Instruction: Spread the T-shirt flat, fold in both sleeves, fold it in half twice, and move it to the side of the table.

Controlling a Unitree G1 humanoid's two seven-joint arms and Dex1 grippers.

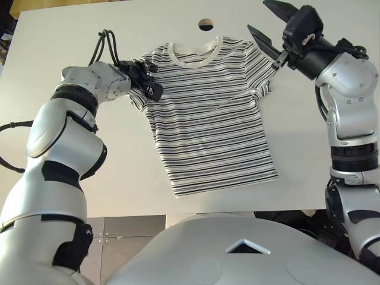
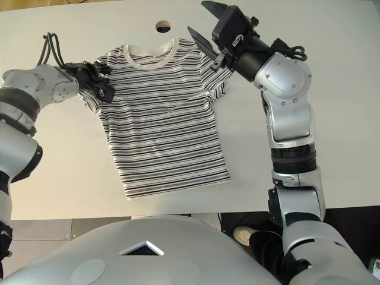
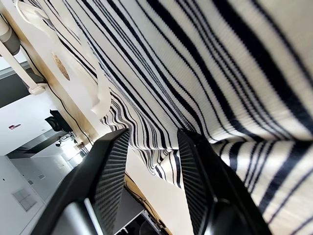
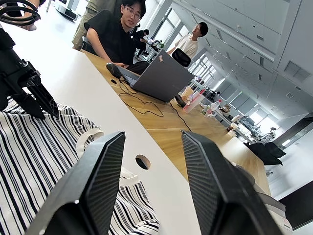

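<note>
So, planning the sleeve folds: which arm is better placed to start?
Left. The left gripper sits open low at one sleeve of the T-shirt; the right gripper hangs open, raised above the other sleeve.

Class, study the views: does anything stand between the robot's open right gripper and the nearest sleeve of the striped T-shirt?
Nothing visible does. The right gripper, open, hangs by the sleeve of the T-shirt on the robot's right, with only bare table around it. The left gripper is at the opposite sleeve, well clear.

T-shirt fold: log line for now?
T-shirt: flat on table | left hand: open, at sleeve | right hand: open, raised over other sleeve | sleeves: unfolded
</note>
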